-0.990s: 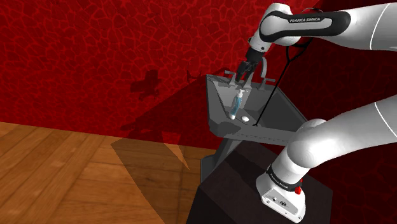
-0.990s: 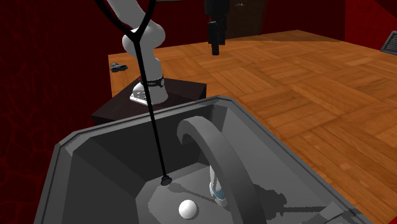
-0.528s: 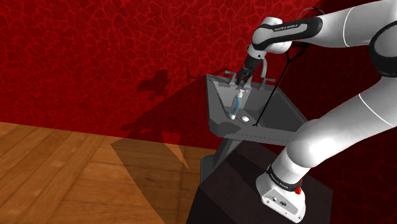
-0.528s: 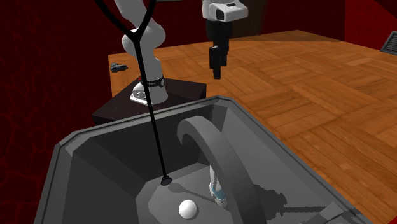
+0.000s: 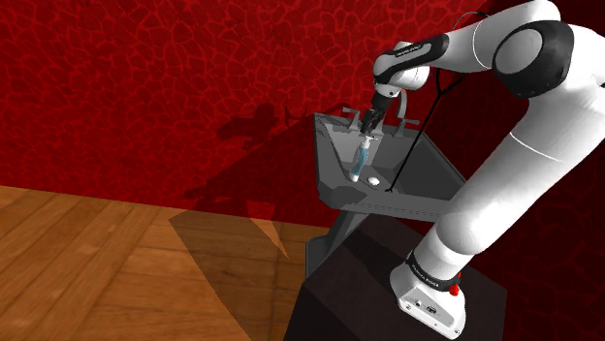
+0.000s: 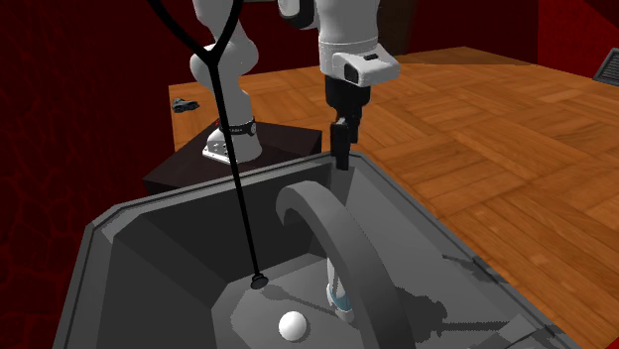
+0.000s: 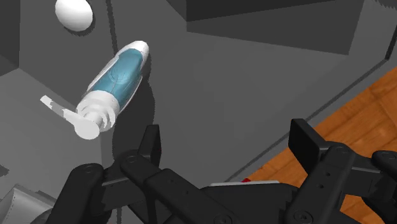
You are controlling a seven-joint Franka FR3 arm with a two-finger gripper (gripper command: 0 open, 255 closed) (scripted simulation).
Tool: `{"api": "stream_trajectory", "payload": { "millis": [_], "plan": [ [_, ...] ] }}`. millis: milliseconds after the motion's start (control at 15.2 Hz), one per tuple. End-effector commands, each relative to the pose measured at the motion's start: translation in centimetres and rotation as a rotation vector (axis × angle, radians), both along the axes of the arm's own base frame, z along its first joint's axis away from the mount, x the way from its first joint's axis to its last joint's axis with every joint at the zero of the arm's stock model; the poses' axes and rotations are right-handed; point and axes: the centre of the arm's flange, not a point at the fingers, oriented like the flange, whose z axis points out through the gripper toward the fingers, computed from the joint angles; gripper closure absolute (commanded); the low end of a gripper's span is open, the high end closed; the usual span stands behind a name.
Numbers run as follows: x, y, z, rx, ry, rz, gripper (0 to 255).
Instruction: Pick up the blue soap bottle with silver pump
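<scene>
The soap bottle (image 7: 118, 76) has a teal-blue body with white ends and a pale pump head. It leans inside the grey sink (image 5: 427, 199), pump end up toward the gripper. In the shoulder view the bottle (image 5: 364, 155) stands slanted just under my black gripper (image 5: 369, 121). In the second exterior view the gripper (image 6: 340, 159) hangs over the sink's far rim, and the bottle (image 6: 339, 295) is partly hidden behind the faucet (image 6: 327, 223). My gripper (image 7: 227, 137) is open, its fingers (image 7: 151, 137) wide apart and short of the pump, touching nothing.
A white ball (image 6: 293, 325) lies on the sink floor beside the bottle. A thin black line (image 6: 238, 178) runs down to a dark plug (image 6: 257, 280). The arched grey faucet rises in the basin. The dark stand (image 5: 388, 291) sits on wooden floor; red walls lie behind.
The gripper has come down from high above to just over the sink's rim, closer to the bottle. The bottle and ball have not moved.
</scene>
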Motion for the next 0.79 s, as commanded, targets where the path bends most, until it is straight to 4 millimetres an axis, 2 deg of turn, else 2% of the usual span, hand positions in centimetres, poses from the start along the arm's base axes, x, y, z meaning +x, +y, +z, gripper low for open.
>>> {"api": "stream_trajectory", "payload": {
  "millis": [0,594,726],
  "plan": [
    [0.8,-2.2,-1.7,-0.005,0.004,0.003,0],
    [4.0,-11.8,-7.5,-0.023,0.023,0.011,0],
    [4.3,-12.4,-8.4,-0.024,0.024,0.011,0]
  ]
}}
